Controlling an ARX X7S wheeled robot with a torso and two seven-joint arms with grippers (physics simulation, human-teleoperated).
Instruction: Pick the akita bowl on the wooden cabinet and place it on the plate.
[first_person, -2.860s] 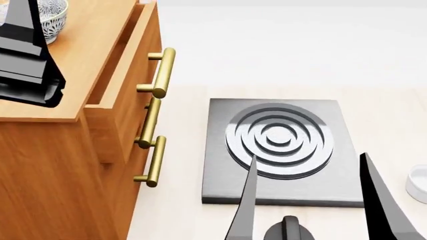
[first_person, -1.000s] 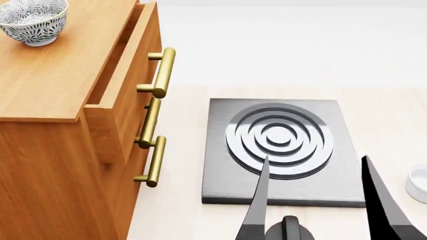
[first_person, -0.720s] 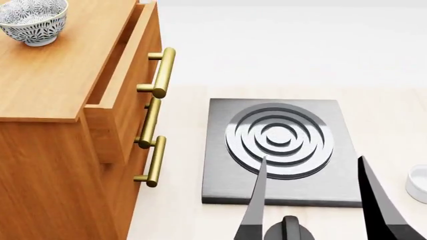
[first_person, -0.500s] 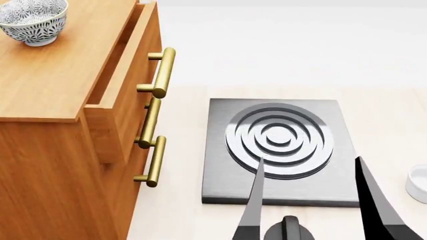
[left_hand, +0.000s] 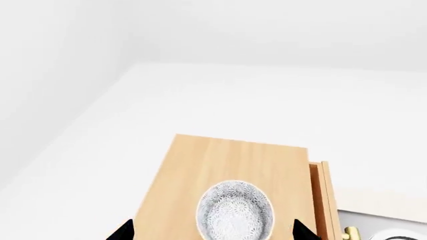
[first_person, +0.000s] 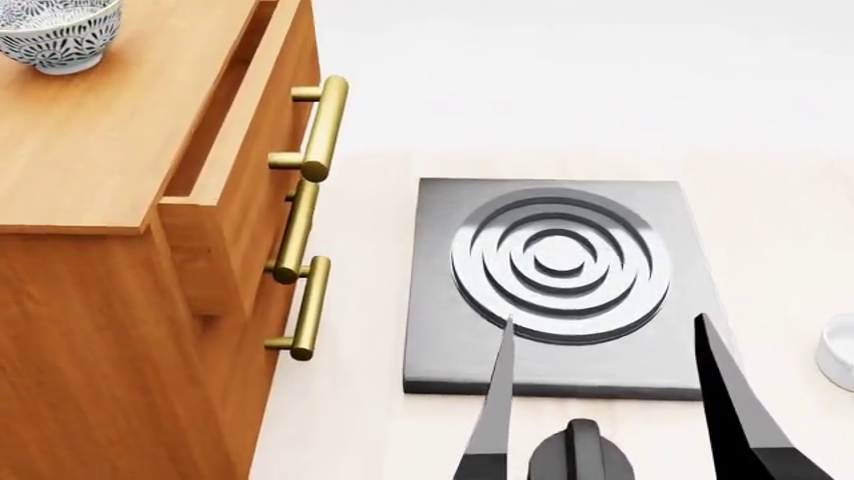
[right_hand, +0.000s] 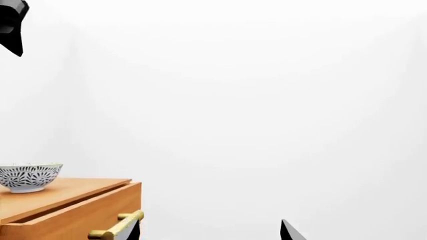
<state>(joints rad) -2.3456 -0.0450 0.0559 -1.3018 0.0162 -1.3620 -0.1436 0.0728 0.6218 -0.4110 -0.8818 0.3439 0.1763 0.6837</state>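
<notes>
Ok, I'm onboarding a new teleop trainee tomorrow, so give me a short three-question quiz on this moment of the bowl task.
1. True or false: the akita bowl stands on top of the wooden cabinet.
2. In the head view, what lies on the counter just past the right gripper?
A. the grey ringed burner
B. a red-ringed plate
C. a cutting board
3. Fill in: the cabinet's top drawer is slightly ____.

Key:
1. True; nothing grips it.
2. A
3. Open; it sticks out past the cabinet's front.
</notes>
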